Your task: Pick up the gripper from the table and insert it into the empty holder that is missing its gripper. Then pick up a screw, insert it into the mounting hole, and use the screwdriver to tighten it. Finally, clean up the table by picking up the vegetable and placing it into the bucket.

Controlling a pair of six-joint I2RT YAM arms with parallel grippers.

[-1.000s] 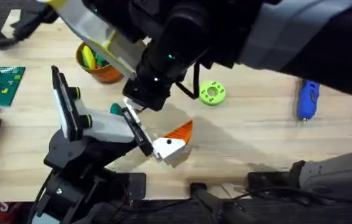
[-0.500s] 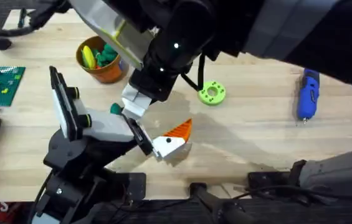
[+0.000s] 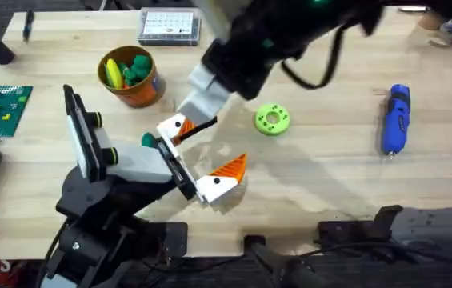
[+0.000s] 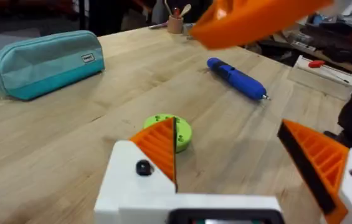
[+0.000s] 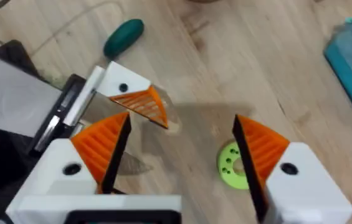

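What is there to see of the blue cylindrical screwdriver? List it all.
The blue cylindrical plastic-looking screwdriver lies flat on the light wooden table, to the right, apart from the lime-green disc. Its thin metal bit points toward the arms' bases. Only the table touches it.

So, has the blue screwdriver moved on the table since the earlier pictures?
No. The screwdriver lies at the same spot, to the right of the green disc in the overhead view, with the same gap between them.
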